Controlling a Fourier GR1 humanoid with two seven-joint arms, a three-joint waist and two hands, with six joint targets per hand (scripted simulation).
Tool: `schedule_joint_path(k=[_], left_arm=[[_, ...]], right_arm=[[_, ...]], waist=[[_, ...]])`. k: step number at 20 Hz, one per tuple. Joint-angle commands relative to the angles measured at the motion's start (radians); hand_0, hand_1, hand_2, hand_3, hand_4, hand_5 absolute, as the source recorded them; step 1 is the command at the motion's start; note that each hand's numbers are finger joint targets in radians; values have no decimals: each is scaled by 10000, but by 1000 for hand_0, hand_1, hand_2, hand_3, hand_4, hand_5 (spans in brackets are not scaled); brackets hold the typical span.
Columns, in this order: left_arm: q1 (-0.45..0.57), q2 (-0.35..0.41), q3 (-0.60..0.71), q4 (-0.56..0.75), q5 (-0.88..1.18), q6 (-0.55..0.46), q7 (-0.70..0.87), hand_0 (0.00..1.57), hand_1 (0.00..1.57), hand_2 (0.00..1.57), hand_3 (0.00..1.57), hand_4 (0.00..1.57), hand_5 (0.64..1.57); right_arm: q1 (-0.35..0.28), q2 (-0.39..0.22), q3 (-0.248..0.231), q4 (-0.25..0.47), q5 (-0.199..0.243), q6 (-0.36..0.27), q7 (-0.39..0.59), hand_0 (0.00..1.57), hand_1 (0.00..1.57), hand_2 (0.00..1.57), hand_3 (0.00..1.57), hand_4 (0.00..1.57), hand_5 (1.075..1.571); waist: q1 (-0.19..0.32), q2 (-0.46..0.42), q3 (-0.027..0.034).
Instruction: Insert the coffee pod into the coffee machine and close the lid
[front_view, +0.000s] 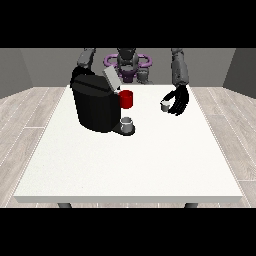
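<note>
A black coffee machine (95, 105) stands at the table's left half, its grey lid (111, 79) tilted up and open. A small grey cup (127, 124) sits on the machine's base at its front. The hand at the view's right (178, 101) hovers over the table's right part with its fingers curled round a small light coffee pod (164, 105). The hand at the view's left is hidden behind the machine; only its arm (86, 59) shows above it.
The machine's red pod holder juts out at its right side, toward the pod-holding hand. The white table (130, 165) stretches wide toward the camera. The robot's torso (127, 62) is behind the far edge.
</note>
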Motion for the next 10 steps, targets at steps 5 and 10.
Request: schedule_joint_path(k=[5, 10], left_arm=[[-211, 27, -160, 696, -839, 940, -435, 987, 987, 1095, 867, 286, 1571], [-777, 193, -299, 1033, -1213, 397, 65, 1115, 1115, 1173, 966, 280, 1571]], right_arm=[[-2, -350, -436, 174, -622, 670, -513, 0, 0, 0, 0, 535, 1571], [-52, -20, -146, 256, -140, 21, -199, 0, 0, 0, 0, 398, 1571]], waist=[[-219, 241, -6], [-101, 6, -5]])
